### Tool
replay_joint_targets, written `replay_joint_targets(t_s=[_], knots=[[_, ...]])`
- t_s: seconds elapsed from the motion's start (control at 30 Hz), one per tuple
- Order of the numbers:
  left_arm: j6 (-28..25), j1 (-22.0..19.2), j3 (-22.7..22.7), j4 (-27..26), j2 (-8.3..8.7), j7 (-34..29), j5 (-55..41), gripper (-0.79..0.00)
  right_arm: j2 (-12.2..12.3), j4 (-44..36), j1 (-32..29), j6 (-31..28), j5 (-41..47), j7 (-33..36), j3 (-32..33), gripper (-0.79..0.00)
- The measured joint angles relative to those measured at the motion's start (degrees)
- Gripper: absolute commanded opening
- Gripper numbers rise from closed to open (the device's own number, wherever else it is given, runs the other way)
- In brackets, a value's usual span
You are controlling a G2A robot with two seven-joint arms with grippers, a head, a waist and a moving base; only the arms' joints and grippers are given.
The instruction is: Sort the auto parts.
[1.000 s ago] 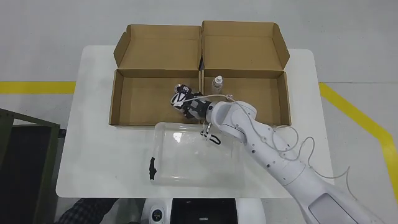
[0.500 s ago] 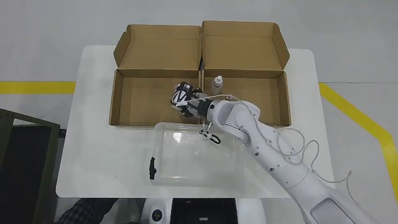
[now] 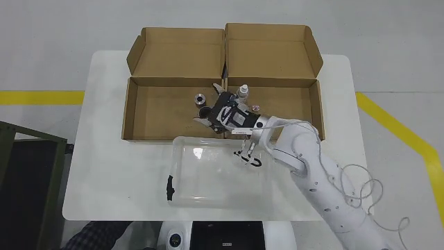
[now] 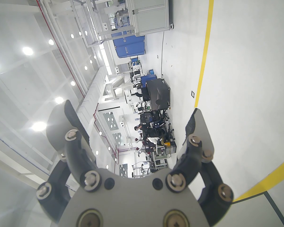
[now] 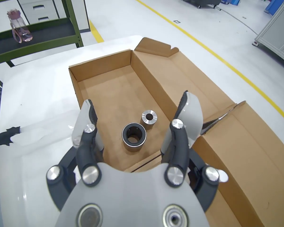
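Grey fingers (image 5: 190, 112) on my right gripper (image 5: 137, 99) are spread wide with nothing between them. It hangs over the right end of the left cardboard box (image 3: 152, 111). Just below it on the box floor are two parts, a black ring (image 5: 134, 137) and a silver bushing (image 5: 149, 117). They're just beside each other, both upright with the bores facing up. The right cardboard box (image 3: 291, 107) butts up against the left one and has a small white bottle (image 3: 243, 92) in its far left corner. A clear plastic tub (image 3: 208, 173) sits on the bench (image 3: 104, 146) toward the near edge, just in front of both boxes. My left gripper (image 4: 132, 108) is spread and empty too, pointed off at the room.
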Motion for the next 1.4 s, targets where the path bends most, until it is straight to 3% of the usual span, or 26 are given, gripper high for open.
replay_joint_targets(t_s=[0.3,0.93,1.4], knots=[[0.0,0.0,0.0,0.0,0.0,0.0,0.0,0.0,2.5,-6.1,-11.2,-3.1,-4.9,-9.5,10.8,0.0],[0.0,0.0,0.0,0.0,0.0,0.0,0.0,0.0,5.1,-4.1,-29.9,-1.5,-5.8,-30.7,28.2,0.0],[0.0,0.0,0.0,0.0,0.0,0.0,0.0,0.0,6.1,-4.3,-39.3,0.3,-4.3,-37.4,38.8,0.0]])
